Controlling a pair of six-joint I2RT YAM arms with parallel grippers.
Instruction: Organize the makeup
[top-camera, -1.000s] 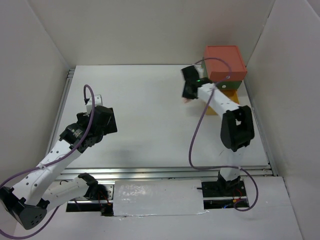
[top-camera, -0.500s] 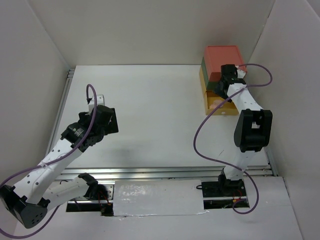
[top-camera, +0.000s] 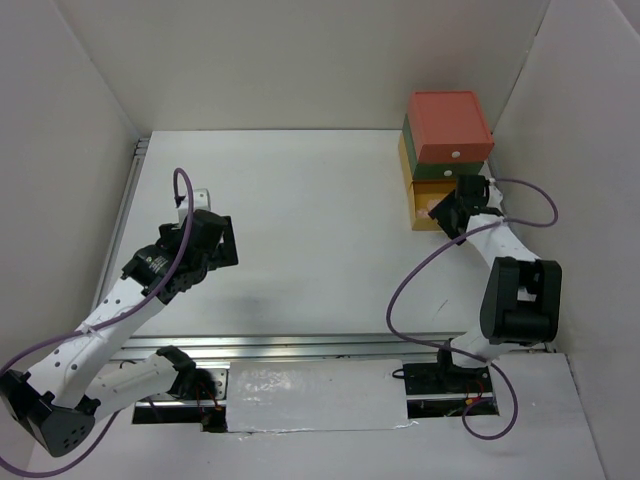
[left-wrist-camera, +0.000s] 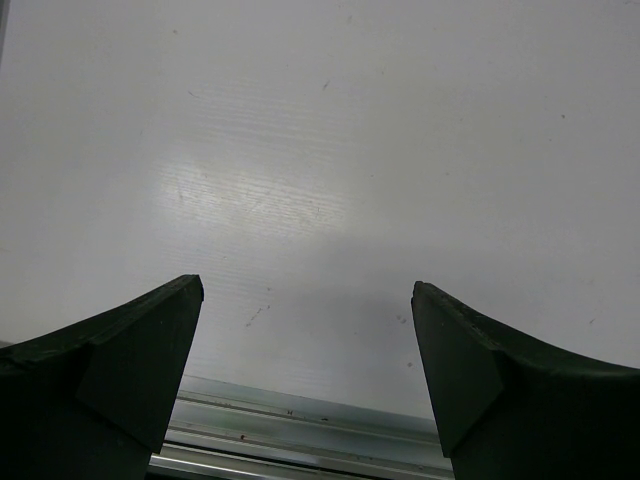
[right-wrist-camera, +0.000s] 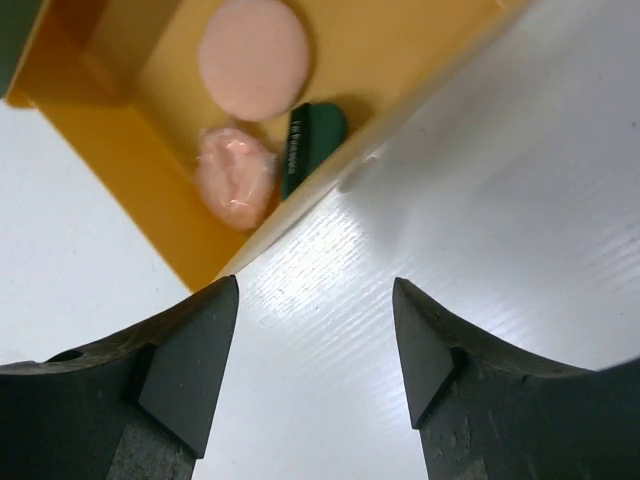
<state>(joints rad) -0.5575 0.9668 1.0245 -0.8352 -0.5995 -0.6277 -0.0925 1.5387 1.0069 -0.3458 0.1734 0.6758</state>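
Makeup (right-wrist-camera: 253, 58), peach, pink, dark-green, in the open yellow drawer (right-wrist-camera: 400, 40), far right. Right gripper (right-wrist-camera: 312, 300) just drawn back, jaws open, empty; left gripper (left-wrist-camera: 307, 300) idle, jaws open. Probably more than closing left.

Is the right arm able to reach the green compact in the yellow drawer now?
Probably yes. The right hand is open just outside the open drawer, and nothing covers the green compact. The compact lies close against the drawer's wall, which may make gripping awkward.
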